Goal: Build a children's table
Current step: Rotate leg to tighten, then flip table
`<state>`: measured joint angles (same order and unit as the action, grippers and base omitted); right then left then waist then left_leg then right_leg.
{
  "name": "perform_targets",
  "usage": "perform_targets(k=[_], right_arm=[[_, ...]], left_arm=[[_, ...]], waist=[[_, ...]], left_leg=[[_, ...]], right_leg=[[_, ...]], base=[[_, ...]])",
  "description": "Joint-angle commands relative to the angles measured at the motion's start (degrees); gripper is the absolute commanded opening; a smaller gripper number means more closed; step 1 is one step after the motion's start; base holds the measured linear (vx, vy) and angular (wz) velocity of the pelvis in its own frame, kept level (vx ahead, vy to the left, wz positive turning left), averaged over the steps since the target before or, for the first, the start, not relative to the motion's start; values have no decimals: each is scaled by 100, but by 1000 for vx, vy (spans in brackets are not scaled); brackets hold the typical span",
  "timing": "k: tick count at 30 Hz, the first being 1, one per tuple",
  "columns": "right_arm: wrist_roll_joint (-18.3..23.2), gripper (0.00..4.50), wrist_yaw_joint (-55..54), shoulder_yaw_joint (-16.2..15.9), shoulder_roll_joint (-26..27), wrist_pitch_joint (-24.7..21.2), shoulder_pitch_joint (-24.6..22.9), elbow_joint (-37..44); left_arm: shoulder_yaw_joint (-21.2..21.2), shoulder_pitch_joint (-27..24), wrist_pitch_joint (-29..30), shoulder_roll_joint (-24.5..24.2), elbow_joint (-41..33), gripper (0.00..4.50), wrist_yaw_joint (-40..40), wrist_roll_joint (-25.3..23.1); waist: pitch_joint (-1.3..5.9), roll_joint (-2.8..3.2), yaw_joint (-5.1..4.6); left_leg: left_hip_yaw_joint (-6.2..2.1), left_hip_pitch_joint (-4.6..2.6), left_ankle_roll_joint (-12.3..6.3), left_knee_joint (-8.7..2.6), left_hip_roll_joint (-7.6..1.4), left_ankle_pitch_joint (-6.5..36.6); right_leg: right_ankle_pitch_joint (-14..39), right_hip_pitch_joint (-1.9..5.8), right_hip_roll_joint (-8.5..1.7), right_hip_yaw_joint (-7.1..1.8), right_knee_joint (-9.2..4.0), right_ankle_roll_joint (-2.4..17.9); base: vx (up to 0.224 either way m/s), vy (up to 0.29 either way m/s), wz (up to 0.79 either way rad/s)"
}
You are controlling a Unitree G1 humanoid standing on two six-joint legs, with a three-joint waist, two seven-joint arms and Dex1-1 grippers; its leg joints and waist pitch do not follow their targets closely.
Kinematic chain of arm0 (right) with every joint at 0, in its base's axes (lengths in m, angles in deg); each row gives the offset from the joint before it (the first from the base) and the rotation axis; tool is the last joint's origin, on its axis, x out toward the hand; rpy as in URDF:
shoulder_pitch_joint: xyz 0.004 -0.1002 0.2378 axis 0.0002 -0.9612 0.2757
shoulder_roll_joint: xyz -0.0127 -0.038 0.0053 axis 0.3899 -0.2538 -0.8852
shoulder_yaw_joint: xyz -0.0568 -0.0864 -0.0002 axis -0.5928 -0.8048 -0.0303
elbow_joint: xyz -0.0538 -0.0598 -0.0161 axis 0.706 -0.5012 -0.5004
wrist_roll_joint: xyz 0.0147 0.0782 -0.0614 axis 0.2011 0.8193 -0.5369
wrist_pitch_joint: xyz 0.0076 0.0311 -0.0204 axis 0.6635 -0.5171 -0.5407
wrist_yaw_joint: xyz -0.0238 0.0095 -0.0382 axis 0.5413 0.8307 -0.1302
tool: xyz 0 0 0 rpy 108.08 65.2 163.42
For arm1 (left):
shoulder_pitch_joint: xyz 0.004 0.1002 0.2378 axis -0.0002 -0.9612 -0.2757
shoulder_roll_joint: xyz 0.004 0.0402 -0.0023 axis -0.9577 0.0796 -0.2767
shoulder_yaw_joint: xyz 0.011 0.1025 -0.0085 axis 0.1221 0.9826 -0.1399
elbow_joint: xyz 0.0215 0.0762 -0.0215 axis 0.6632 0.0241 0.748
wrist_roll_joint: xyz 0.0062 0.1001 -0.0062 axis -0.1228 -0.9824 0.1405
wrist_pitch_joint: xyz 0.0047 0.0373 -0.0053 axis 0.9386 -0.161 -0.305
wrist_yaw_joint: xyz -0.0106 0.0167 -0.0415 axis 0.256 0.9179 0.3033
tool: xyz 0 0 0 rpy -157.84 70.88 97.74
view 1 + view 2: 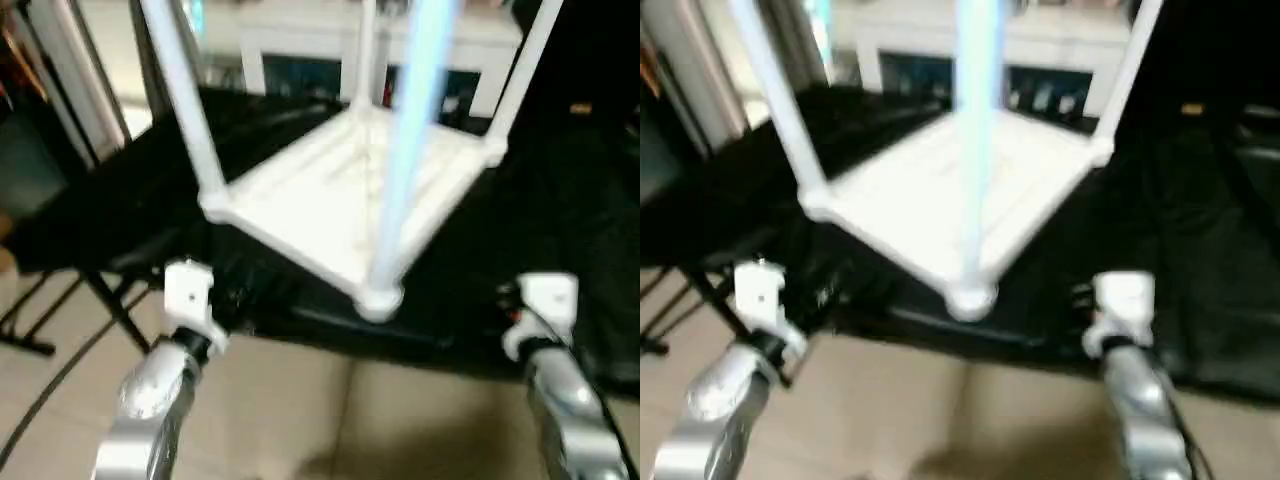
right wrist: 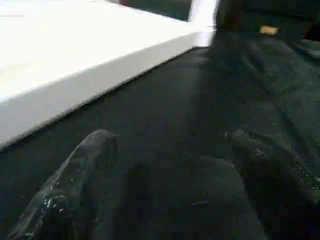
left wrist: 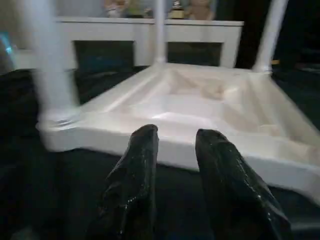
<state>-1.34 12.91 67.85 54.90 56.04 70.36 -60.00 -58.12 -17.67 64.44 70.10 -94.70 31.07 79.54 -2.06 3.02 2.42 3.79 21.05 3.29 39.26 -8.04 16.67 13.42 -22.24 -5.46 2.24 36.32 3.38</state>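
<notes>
The children's table [image 1: 330, 200] was found inverted on the black-sheeted surface [image 1: 560, 220], four legs seated upward (assembly judged complete). The left claw [image 3: 172, 150], partly open, and right claw [image 2: 170, 160], wide open, held nothing.

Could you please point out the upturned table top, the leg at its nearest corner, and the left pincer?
Table top [image 1: 300, 205], left eye view: ribbed underside, facing up.
Nearest leg [image 1: 405, 170], left eye view: mid-shaft, standing upright in the corner socket.
Left pincer [image 3: 176, 137], left wrist view: gap between the two black fingertips.
</notes>
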Motion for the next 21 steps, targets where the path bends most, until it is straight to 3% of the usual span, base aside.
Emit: perform_targets(k=[1, 2, 3, 4, 6, 7, 9, 10, 12, 13, 14, 15, 16, 19, 21], right_arm=[[41, 389, -26, 132, -191, 45, 104, -85], [109, 389, 194, 146, -347, 19, 106, -191], [165, 389, 457, 126, -475, -66, 103, -294], [113, 389, 745, 44, -683, -63, 81, -415], [282, 389, 1528, -48, -1030, -191, -40, -458], [455, 389, 1902, -57, -1137, -316, -105, -412], [397, 389, 2498, -230, -1561, -220, -312, -333], [399, 406, 2553, -237, -1606, -208, -330, -325], [537, 423, 2874, -214, -1851, -205, -420, -174], [1245, 423, 3436, -81, -1946, -552, -474, 388], [1509, 433, 3710, -89, -2001, -664, -505, 639], [1753, 443, 3944, -125, -2070, -845, -533, 921], [2171, 443, 4463, -265, -2281, -1219, -594, 1454], [2439, 450, 4864, -405, -2452, -1486, -620, 1783], [2340, 450, 5119, -666, -2572, -1540, -494, 1910]], left_arm=[[-17, 79, 56, 27, 53, 145, -21, -43], [-6, 142, 47, 49, 69, 145, 14, -1], [7, 175, 42, 67, 71, 145, 28, 40], [25, 223, 50, 71, 102, 145, 18, 36], [27, 288, 42, 92, 155, 145, 94, 133], [16, 310, 57, 108, 173, 145, 146, 208], [-27, 319, 66, 107, 204, 145, 230, 309], [-31, 318, 76, 102, 209, 148, 234, 311], [-44, 318, 162, 49, 249, 149, 263, 289], [-35, 329, 333, 3, 282, 165, 311, 306], [-36, 339, 391, -2, 303, 175, 295, 296], [-34, 344, 403, 16, 309, 181, 368, 379], [-18, 352, 412, 30, 306, 181, 423, 436], [20, 353, 420, 12, 297, 209, 495, 462], [106, 329, 458, -34, 257, 230, 676, 542]], waist=[[242, 158, -81], [233, 92, -108], [223, 45, -101], [200, 7, -100], [199, -24, -83], [213, -79, -85], [246, -119, -59], [252, -147, -66], [283, -145, -67], [269, -114, -47], [263, -139, -49], [244, -147, -61], [233, -166, -53], [235, -149, -26], [246, -182, 2]], left_leg=[[-301, -211, -309, -950, -588, 739], [-238, -214, -67, -894, -501, 621], [-109, -189, 127, -890, -381, 826], [-3, -173, 246, -925, -340, 1292], [75, -174, 271, -930, -318, 1624], [149, -121, 128, -928, -296, 1646], [230, -90, -234, -888, -317, 1212], [250, -5, -401, -868, -305, 835], [243, 47, -588, -823, -305, 443], [274, 16, -744, -798, -310, 322], [285, 37, -920, -783, -328, 334], [296, 64, -998, -806, -341, 402], [302, 47, -1034, -814, -347, 521], [329, 4, -1048, -816, -392, 446], [355, 8, -1015, -819, -405, 328]], right_leg=[[-74, 43, 169, 76, -75, 484], [-304, 92, 88, 47, -194, 429], [-314, 160, 24, 15, -292, 397], [-104, 190, -36, -23, -362, 317], [139, 210, -104, -55, -431, 274], [288, 278, -178, -87, -470, 244], [150, 281, -225, -119, -513, 299], [-84, 325, -259, -140, -494, 386], [-321, 354, -270, -139, -453, 439], [-311, 295, -263, -149, -467, 535], [-280, 332, -290, -179, -464, 620], [-56, 337, -294, -177, -493, 632], [199, 343, -304, -189, -522, 636], [335, 286, -302, -204, -546, 712], [338, 271, -276, -195, -540, 793]], base=[[-41, 233, 12], [-41, 233, 12], [-36, 187, 10], [-35, 135, 13], [-29, 106, 11], [0, 0, 0], [0, 0, 0], [0, 0, 0], [0, 0, 0], [0, 0, 0], [0, 0, 0], [-10, -52, -8], [-11, -54, -5], [-1, -35, -2], [0, 0, 0]])
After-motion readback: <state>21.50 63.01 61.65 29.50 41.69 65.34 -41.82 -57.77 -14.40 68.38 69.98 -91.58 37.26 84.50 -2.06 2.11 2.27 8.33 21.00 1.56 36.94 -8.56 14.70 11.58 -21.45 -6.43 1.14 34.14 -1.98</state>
